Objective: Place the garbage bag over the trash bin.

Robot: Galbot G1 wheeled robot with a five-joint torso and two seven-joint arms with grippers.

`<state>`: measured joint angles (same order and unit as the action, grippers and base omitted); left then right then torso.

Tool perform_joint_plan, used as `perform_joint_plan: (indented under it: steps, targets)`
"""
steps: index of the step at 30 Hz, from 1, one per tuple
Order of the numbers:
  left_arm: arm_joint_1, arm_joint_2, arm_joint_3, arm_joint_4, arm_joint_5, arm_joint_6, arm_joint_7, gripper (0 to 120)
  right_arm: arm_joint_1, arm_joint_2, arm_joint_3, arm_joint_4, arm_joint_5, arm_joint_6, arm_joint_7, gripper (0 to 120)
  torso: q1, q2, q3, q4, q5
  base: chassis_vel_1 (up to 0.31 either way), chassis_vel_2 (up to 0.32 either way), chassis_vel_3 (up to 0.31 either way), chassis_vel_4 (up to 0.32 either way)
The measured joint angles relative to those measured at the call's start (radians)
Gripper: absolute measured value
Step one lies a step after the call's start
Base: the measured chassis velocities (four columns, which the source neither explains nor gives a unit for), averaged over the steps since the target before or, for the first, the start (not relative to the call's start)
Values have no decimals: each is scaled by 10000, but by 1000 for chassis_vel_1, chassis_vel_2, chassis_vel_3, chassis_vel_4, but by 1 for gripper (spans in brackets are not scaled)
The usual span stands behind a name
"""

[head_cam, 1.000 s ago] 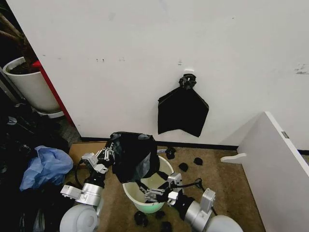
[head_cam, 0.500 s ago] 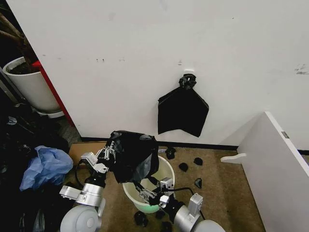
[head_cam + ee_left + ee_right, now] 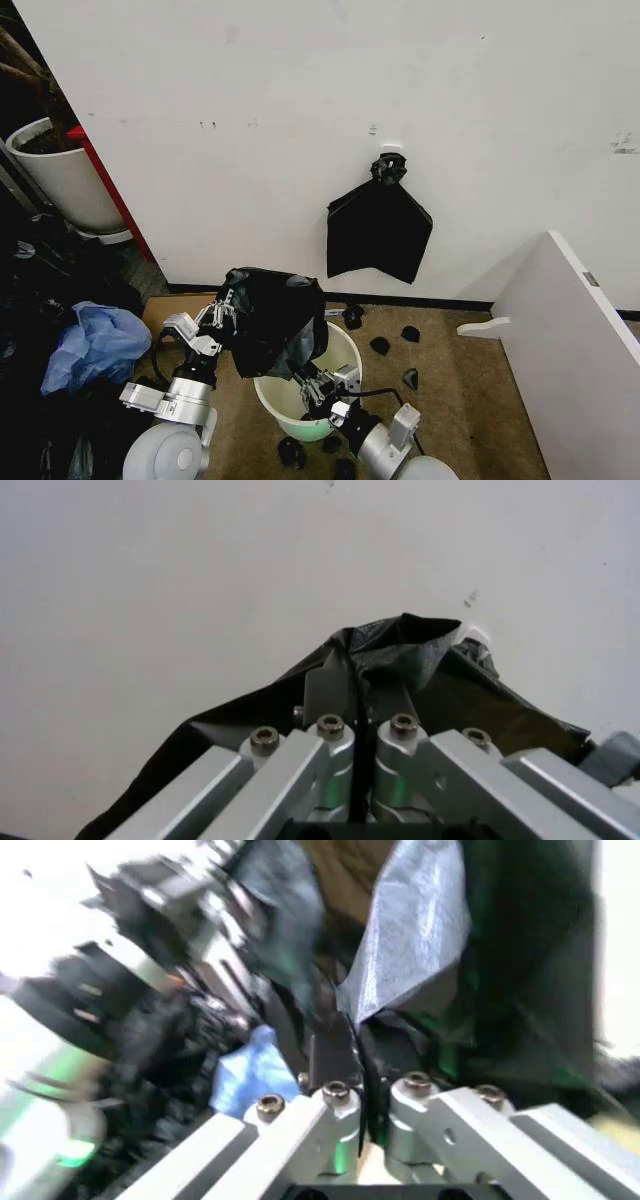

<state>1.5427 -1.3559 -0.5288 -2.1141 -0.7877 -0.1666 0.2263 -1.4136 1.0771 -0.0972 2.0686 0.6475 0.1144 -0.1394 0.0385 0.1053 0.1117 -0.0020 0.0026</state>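
Hanging over the trash bin point(image 3: 345, 352) rim, garbage bag point(image 3: 272, 318) | looking thin, floppy, slippery, so grabbing its hem seems best | left gripper point(image 3: 226, 316) pinching its top edge | right gripper point(image 3: 308, 382) clamping its lower edge

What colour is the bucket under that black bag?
Cream-white, with a pale green base; the trash bin shows best in the head view.

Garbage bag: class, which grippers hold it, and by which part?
Both hold the bag. The left gripper pinches a fold at its upper left side; the right gripper pinches its lower edge, above the bin.
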Motion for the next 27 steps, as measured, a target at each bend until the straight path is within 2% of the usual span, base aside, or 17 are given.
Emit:
perform_joint_plan:
  steps: [2,3,9,12,14,17,18,21,27]
  targets:
    - [-12,31,-40,0,-78,-1,-12,0,-27,-11,194,8,322,465,-922,0,0,0,0,0,0,0,0,0,0]
    - [-12,31,-40,0,-78,-1,-12,0,-27,-11,194,8,322,465,-922,0,0,0,0,0,0,0,0,0,0]
    - [-87,247,-296,33,-497,19,-6,0,39,-54,983,411,2010,1194,-3938,0,0,0,0,0,1,0,0,0,0]
    - [-84,382,-374,123,-647,78,-21,0,49,-110,1161,575,2381,1248,-4194,0,0,0,0,0,0,0,0,0,0]
    - [-39,525,-400,175,-801,136,-176,0,-19,-260,1237,827,2631,1246,-3963,0,0,0,0,1,1,0,0,0,0]
    - [142,726,-299,157,-1055,240,-441,0,-292,-677,1254,1754,3197,1109,-2664,0,0,0,0,0,0,0,0,0,0]
    - [142,726,-299,157,-1055,240,-441,0,-292,-677,1254,1754,3197,1109,-2664,0,0,0,0,0,0,0,0,0,0]
    - [249,817,-202,162,-944,280,-438,0,-297,-787,1258,2426,3406,1058,-1579,0,0,0,0,0,-1,0,0,0,0]
    - [516,866,-117,204,-544,258,-366,0,-248,-687,1263,2213,3170,1037,-1,0,0,0,0,1,1,0,0,0,0]
